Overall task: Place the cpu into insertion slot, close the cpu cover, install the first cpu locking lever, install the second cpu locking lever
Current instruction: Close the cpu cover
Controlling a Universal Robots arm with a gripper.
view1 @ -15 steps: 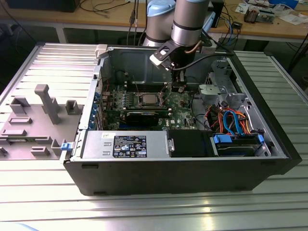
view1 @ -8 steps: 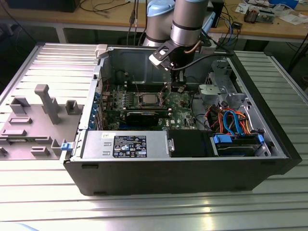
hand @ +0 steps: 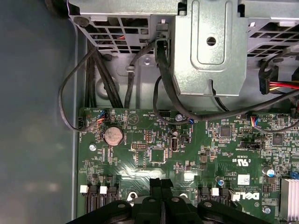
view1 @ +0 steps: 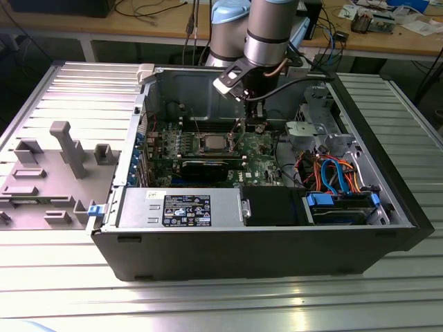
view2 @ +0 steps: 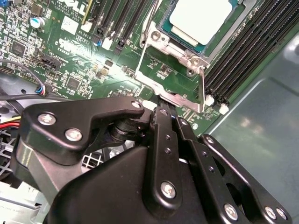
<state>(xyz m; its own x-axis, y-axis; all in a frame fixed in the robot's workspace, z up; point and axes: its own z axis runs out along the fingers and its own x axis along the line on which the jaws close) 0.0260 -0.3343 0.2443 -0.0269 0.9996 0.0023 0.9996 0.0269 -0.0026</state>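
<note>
light: bright, even | glare: washed-out cpu (view2: 202, 17) top | shadow: dim computer case (view1: 194, 93) interior

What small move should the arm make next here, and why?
Probably swing the cpu cover over toward the cpu. In the second wrist view the cpu sits in the insertion slot, the cover stands open with green board showing through its cut-out, and the gripper has its shut fingers at the cover's free edge.

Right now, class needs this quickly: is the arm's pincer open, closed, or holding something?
Pincer: closed, fingers together, tips at the edge of the cpu cover; it does not grip the cover.
</note>
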